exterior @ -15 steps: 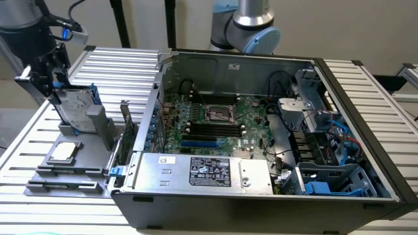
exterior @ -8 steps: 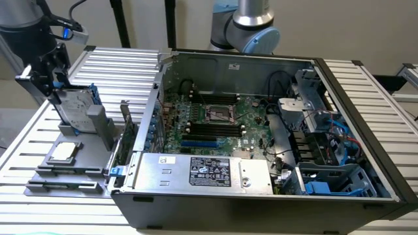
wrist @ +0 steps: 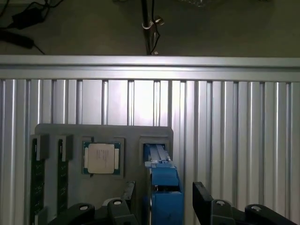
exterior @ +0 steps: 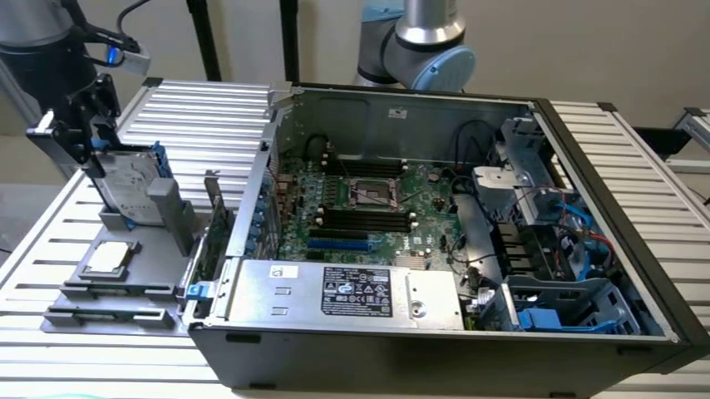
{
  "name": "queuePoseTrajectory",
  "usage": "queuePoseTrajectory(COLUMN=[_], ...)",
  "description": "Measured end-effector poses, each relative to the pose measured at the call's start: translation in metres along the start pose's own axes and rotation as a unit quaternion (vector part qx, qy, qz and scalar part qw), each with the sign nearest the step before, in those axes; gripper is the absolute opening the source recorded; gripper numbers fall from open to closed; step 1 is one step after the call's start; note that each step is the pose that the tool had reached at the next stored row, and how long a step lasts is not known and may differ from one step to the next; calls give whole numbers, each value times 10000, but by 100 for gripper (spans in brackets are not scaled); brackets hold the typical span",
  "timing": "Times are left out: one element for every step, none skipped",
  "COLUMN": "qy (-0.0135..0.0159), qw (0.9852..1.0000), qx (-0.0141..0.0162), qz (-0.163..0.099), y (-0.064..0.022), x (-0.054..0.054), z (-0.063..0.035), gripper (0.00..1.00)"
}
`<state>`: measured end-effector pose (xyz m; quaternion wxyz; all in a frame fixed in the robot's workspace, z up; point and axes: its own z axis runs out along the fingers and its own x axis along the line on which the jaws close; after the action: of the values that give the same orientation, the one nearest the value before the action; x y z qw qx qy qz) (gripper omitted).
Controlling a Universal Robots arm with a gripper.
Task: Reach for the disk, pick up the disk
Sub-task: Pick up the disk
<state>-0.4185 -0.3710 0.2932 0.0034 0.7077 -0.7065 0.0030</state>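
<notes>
disk [exterior: 128, 187] stands upright between open jaws, lower end hidden in grey holder [exterior: 150, 291].

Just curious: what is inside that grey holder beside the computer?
The disk stands upright in a slot, a square chip lies flat beside it; the slot hides the disk's lower edge.

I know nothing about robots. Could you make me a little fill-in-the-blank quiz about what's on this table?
1. The disk stands ___ in a slot of the grey tray.
2. The gripper has its jaws ___, one on each side of the disk.
3. The disk's plastic frame is ___.
4. A square ___ lies flat in the tray beside the disk.
Missing words: upright; open; blue; chip.
</notes>
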Motion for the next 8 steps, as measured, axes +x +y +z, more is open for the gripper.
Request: queuePoseTrajectory(qy=[0,0,0,0,0,0,0,0], qw=[10000,10000,10000,10000,10000,10000,10000,10000], qx=[17,28,35,36,37,37,37,37], qz=[-2,-4,-11,-22,-35,-43,-48,-50], y=[3,7,14,20,26,29,31,34], x=[0,0,0,0,1,1,1,0], z=[0,0,1,1,2,2,2,2], gripper=[60,60,60,60,60,60,60,60])
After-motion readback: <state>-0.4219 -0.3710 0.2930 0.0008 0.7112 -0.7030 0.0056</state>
